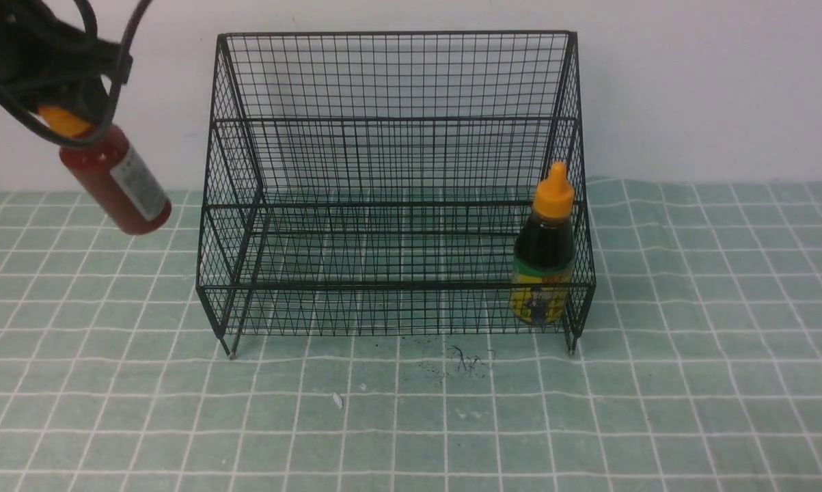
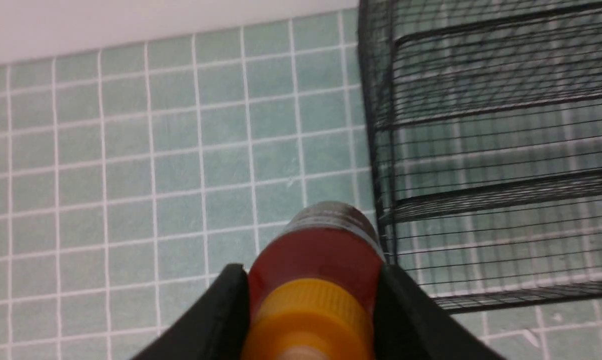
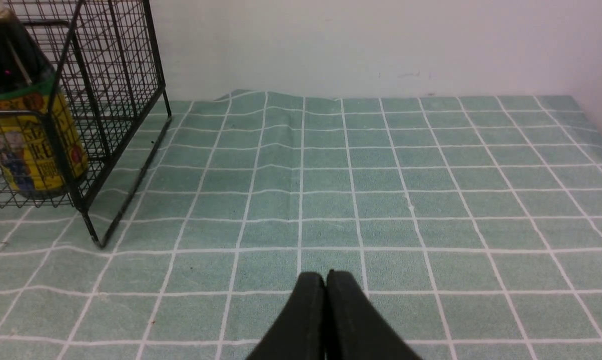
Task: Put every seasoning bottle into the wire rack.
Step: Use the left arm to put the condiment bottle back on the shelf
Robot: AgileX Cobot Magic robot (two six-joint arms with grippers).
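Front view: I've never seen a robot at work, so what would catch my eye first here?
Probably the big black wire rack in the middle of the green checked cloth. Next, the red-sauce bottle hangs tilted in the air left of the rack, gripped near its orange cap by the left gripper. A dark-sauce bottle stands upright in the rack's lower front tier, at its right end.

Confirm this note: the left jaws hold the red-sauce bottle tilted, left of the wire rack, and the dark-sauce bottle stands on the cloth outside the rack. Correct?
One error: the dark-sauce bottle stands inside the wire rack, in its lower tier's right front corner, as the front view shows. The red-sauce bottle does hang tilted in the left jaws, left of the rack.
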